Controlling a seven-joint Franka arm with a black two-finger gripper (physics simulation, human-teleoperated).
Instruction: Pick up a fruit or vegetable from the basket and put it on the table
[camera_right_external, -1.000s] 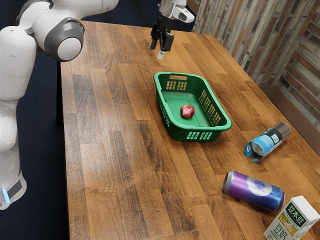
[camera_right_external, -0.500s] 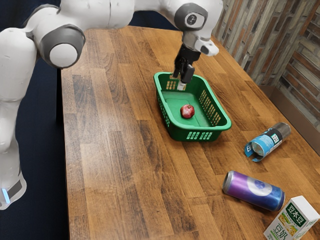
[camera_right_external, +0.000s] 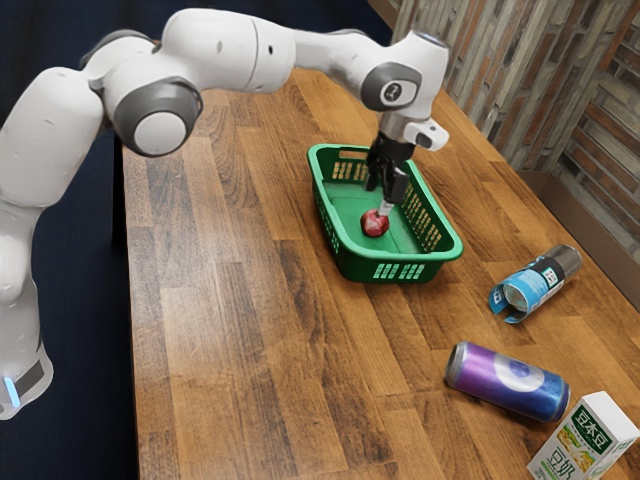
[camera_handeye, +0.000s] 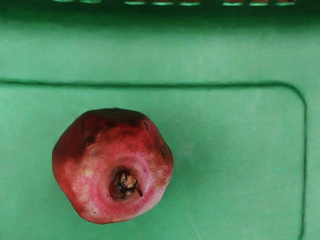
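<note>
My gripper (camera_right_external: 379, 197) reaches down into the green basket (camera_right_external: 452, 247), its two black fingers apart. A pale fingertip overlaps the upper edge of the red fruit (camera_right_external: 375, 224) in the exterior view; whether it touches I cannot tell. The fruit rests on the basket floor, not between the fingers from two sides. In the wrist view the round red fruit (camera_handeye: 85, 175) has its brown stem end facing my hand, on the green floor of the basket (camera_handeye: 235, 150).
Toward the exterior view's right lie a blue and grey can (camera_right_external: 537, 284) and a purple-blue can (camera_right_external: 508, 381). A white and green carton (camera_right_external: 585, 440) stands at the lower right corner. The basket's walls surround my fingers. A slatted wall (camera_right_external: 560, 90) runs behind the table.
My arm has swung from beyond the basket's far end to over it, and my hand has lowered into it beside the fruit. Fruit and basket have stayed put.
</note>
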